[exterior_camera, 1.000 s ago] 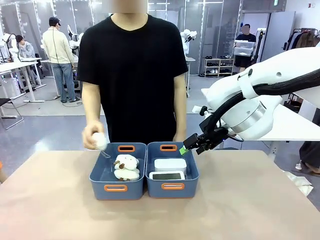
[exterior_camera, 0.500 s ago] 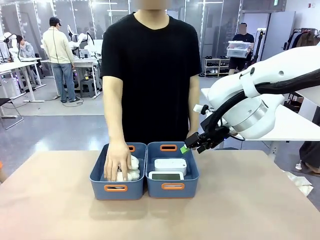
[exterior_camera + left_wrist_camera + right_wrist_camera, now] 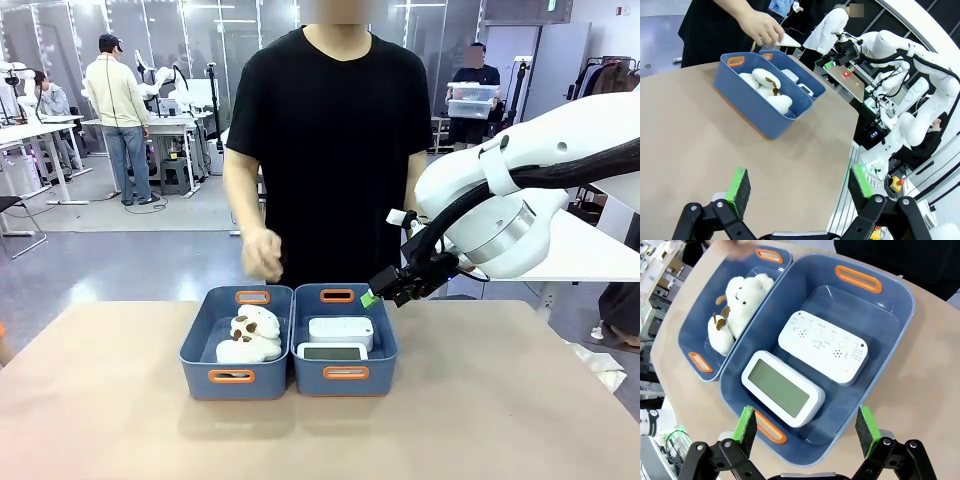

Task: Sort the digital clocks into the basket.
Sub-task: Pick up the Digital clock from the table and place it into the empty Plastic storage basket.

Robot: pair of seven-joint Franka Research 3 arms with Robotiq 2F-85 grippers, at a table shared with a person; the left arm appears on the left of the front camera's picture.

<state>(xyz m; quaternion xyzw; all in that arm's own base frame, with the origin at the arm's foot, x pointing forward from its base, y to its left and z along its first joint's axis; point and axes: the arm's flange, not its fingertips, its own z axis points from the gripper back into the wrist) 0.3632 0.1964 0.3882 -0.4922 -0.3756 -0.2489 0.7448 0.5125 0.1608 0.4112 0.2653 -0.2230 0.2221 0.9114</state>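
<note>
clocks lie side by side in the right-hand blue basket (image 3: 900,330): one digital clock (image 3: 782,388) screen-up at the near end, the other digital clock (image 3: 823,347) back-up behind it. plush toys (image 3: 248,337) fill the neighbouring tub (image 3: 196,345). the right gripper (image 3: 807,427) hangs above the basket, fingers apart, holding nothing. the left gripper (image 3: 800,187) is likewise spread over bare table (image 3: 685,135). the person's hand (image 3: 262,255) hovers above the tubs.

right arm: enters from 3 o'clock in the front view, white, elbow bent, wrist angled down toward 8 o'clock
right gripper (image 3: 383,291): jaws spread wide, holding nothing, green pads (image 3: 746,423) apart
left gripper (image 3: 799,189): jaws spread wide, nothing between them
person's hand (image 3: 263,254): raised at 12 o'clock, fingers loosely curled, blurred
</note>
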